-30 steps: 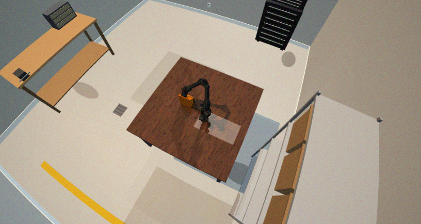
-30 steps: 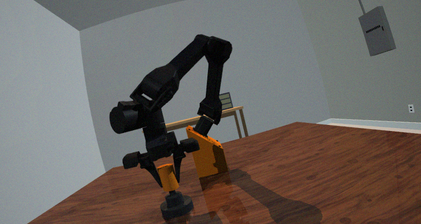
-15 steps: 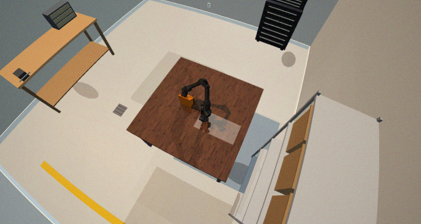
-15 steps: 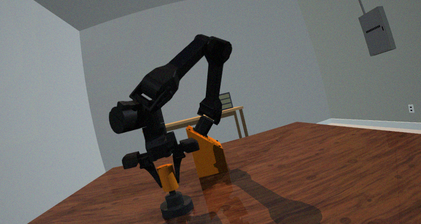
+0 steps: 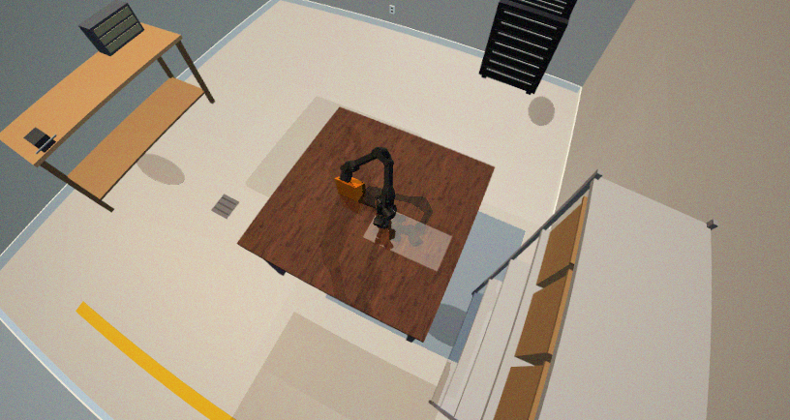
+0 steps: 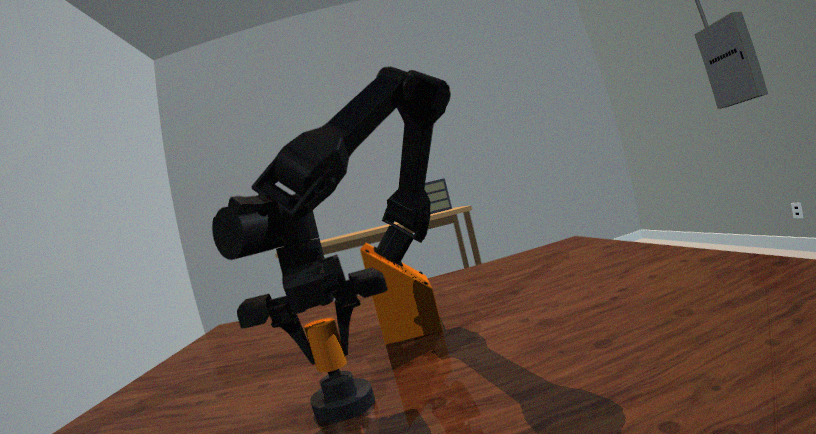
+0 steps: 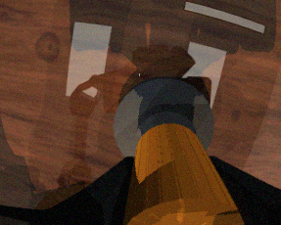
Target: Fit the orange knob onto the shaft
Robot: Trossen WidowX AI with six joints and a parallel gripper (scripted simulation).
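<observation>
The orange knob is an upright cylinder held over the round dark pedestal. My gripper is shut on the knob, one finger on each side. A short piece of the dark shaft shows between the knob's lower end and the pedestal's raised middle, so the knob is not against the pedestal. Whether the shaft's tip is inside the hole cannot be seen. The hole and both flat sides are hidden. In the top view the knob and pedestal are too small and dark to make out.
The arm's orange base block stands on the wooden table, behind the pedestal in the exterior view. The arm arches from it to the gripper. Shadows and pale reflections lie around the pedestal. A workbench, drawer cabinet and shelving stand away from the table.
</observation>
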